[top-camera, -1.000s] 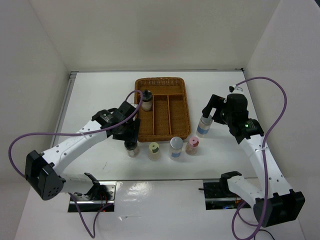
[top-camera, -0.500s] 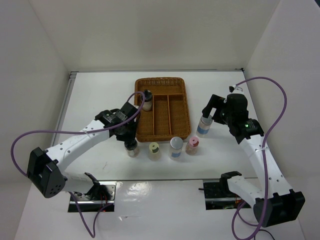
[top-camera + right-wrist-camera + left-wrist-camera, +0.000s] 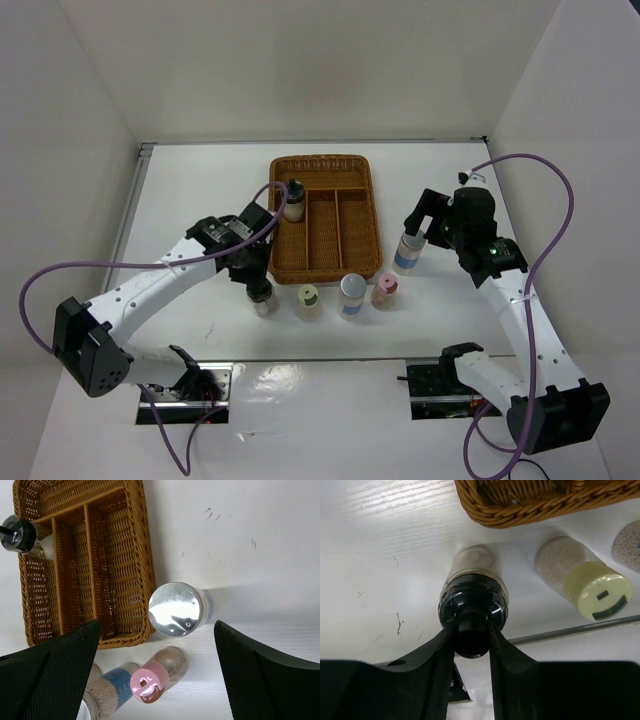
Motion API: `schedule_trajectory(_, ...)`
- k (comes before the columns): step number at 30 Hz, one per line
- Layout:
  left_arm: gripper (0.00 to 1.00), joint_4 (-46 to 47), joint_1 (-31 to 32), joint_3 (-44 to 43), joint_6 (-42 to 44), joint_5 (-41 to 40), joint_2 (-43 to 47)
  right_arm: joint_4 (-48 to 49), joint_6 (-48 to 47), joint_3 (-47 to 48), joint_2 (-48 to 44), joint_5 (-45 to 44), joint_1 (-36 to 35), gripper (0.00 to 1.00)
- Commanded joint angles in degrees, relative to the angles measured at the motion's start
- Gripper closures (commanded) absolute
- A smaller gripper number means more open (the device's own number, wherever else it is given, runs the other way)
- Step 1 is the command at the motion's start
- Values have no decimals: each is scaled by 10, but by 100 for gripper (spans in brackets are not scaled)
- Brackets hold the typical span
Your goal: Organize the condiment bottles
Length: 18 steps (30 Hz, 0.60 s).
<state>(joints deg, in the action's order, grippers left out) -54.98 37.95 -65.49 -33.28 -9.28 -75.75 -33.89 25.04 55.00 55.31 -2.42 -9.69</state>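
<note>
**Left gripper** (image 3: 471, 641): the fingers are pinching the knob on the cap of a dark-capped shaker (image 3: 472, 605), one on each side. The shaker is standing just outside the near left corner of the wicker tray (image 3: 530, 505). I cannot tell whether its base is leaving the table.

**Beside it:** a yellow-capped bottle (image 3: 582, 577) is standing just to the shaker's right. After it come a blue-labelled white cylinder (image 3: 351, 295) and a pink-capped bottle (image 3: 385, 289). All are lining up on the table along the tray's near edge.

**Right gripper** (image 3: 157, 627): the fingers are spreading wide and gripping nothing. They are hovering over a second white cylinder (image 3: 176, 609), which is standing on the table just beside the tray's right wall.

**In the tray:** a second dark-capped shaker (image 3: 293, 200) is sitting upright in a compartment at the far left corner. The other compartments are showing only wicker.

**Progress, as judged:** one bottle of six is sitting in place and five are waiting on the table. One of these is in the left grip and is likely going in next, perhaps beside its twin. The right arm seems to be lining up on its cylinder.
</note>
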Motion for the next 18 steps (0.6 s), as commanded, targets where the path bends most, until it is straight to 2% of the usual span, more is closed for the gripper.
schedule_trajectory(1,79,-49,1,-71,1,7,40,9,-3,0,-6,-7,4,2)
schedule_trajectory(8,79,-122,1,-197,30,21,52,4,-3,13,0,-1,4,2)
schedule_trajectory(13,79,-114,1,-281,44,-15,33,4,-8,30,11,-12,4,2)
schedule_trajectory(18,79,-66,1,-321,54,-51,-42,4,-8,41,28,-7,4,2)
